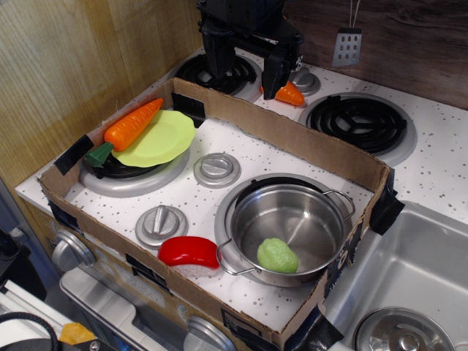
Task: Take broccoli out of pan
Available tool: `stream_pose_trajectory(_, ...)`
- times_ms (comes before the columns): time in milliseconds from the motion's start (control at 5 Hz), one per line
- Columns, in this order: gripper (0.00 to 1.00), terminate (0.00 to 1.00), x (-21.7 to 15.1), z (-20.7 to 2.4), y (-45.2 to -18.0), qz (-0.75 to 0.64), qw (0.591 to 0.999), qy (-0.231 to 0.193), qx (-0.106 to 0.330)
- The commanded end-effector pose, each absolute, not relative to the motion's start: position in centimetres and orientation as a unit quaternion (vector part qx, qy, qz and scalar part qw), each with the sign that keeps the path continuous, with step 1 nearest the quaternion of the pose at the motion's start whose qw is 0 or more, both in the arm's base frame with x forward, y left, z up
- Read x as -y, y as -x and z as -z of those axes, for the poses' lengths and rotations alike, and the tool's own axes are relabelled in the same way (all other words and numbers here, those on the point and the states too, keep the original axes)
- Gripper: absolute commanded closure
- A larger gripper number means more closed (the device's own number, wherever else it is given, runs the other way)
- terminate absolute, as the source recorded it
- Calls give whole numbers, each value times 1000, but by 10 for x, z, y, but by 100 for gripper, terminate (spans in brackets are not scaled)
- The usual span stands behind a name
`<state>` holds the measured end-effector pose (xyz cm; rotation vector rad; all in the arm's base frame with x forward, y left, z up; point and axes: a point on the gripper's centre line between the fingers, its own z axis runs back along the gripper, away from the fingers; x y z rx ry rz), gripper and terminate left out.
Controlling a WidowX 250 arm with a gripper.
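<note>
I am seeing my gripper (247, 82) hanging at the back of the bench, jaws spread and holding nothing; well apart from it, the broccoli (277, 256) is lying inside the pan (320, 210), against its near wall; a carrot (133, 123) is resting on the plate (162, 139).

The speckled white stovetop (241, 150) carries the pan (289, 223), a yellow-green plate (157, 139) and cardboard walls (292, 139).

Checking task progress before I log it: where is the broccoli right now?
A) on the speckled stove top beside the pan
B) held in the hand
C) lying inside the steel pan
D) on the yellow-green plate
C: the broccoli lies on the pan's floor near the front wall, while the hand is far back over the rear burners.
</note>
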<state>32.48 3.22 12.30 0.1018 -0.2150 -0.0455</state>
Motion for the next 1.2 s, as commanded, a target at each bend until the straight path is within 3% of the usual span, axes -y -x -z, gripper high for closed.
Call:
stream_pose_trajectory(0, 0, 0, -32, -123, -325, 23, 993, -51, 107)
stream_pose_trajectory(400, 0, 0, -19, -155, -317, -68, 988, -94, 101)
stream_pose_trajectory(600, 0, 0, -4, -161, -304, -150, 982, -79, 89)
stream_pose_trajectory(800, 0, 0, 10, -140, -285, -276, 958, -35, 74)
stream_pose_trajectory(1000, 0, 0, 28, -125, -271, -315, 947, -6, 68)
